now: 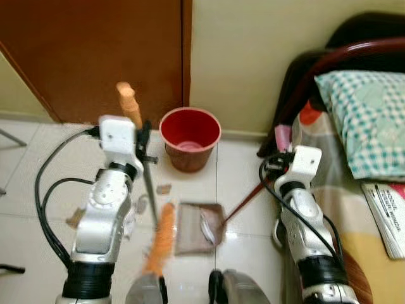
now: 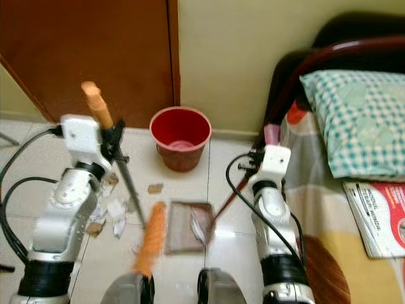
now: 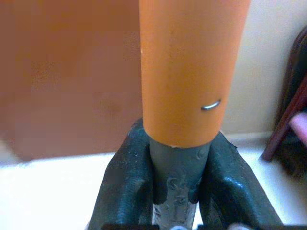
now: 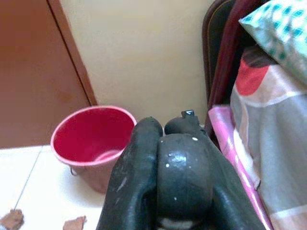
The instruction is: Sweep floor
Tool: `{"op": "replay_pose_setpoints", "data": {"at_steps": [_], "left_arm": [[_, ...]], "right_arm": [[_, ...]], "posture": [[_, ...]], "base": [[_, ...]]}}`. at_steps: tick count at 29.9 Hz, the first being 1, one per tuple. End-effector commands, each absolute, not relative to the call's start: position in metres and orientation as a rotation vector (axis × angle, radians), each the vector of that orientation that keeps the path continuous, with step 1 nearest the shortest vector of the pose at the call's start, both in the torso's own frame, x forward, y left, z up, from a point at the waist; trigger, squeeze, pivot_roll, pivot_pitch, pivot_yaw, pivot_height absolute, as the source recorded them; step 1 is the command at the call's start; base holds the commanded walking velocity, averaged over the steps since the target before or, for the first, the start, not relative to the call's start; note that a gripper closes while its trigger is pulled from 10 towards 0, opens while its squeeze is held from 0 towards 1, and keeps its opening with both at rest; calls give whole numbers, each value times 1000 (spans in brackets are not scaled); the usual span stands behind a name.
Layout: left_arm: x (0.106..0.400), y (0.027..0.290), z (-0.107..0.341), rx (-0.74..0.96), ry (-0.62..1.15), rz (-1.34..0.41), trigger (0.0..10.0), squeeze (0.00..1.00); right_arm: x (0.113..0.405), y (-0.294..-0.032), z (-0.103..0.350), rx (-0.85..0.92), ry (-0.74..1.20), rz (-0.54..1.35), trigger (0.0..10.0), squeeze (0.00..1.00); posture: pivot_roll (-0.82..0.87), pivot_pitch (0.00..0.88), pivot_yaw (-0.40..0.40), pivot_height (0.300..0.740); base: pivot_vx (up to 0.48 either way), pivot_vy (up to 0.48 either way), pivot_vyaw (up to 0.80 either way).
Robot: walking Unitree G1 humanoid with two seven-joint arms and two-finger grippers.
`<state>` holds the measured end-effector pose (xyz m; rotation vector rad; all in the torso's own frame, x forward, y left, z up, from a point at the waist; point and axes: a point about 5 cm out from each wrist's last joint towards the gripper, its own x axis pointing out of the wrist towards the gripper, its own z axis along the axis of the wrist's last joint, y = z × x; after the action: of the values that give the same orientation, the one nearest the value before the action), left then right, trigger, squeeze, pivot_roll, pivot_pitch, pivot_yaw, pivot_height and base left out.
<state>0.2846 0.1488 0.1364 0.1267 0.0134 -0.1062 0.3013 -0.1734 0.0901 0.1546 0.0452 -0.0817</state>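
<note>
Left claw (image 1: 143, 144) clamps the broom (image 1: 161, 237); right claw (image 1: 273, 166) grips the dustpan (image 1: 197, 228) handle. Paper scraps (image 2: 117, 209) below the left claw call for short strokes panward.

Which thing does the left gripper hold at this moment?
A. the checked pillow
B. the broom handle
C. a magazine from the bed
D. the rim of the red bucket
B: the left gripper is shut on the broom handle, its black fingers clamped around the grey shaft just below the orange grip.
</note>
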Motion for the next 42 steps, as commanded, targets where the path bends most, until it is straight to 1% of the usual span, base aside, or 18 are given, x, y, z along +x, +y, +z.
{"op": "replay_pose_setpoints", "data": {"at_steps": [1,7,11,13,17,22,42], "left_arm": [[279,147,133,155,0,-117,10000,0],[273,149,124,199,0,-121,10000,0],[269,157,117,219,10,-81,10000,0],[268,158,116,212,4,-77,10000,0],[268,159,119,210,-28,-68,10000,0],[268,159,119,211,-36,-61,10000,0],[274,154,122,184,-74,-56,10000,0]], "right_arm": [[293,-181,95,172,12,-99,10000,0],[282,-184,93,193,11,-91,10000,0],[275,-187,87,256,26,-109,10000,0],[273,-186,85,279,32,-102,10000,0],[273,-184,87,262,26,-82,10000,0],[277,-181,93,213,5,-47,10000,0],[281,-183,93,201,11,-31,10000,0]], "posture": [[-45,156,-44,740],[-38,105,-35,740],[-26,65,-26,740],[-26,65,-26,740],[-26,57,-17,740],[-26,56,-18,740],[-38,58,-24,740]], "base": [[0,0,0],[0,0,0],[0,0,0],[0,0,0],[0,0,0],[247,0,0],[298,0,0]]}}
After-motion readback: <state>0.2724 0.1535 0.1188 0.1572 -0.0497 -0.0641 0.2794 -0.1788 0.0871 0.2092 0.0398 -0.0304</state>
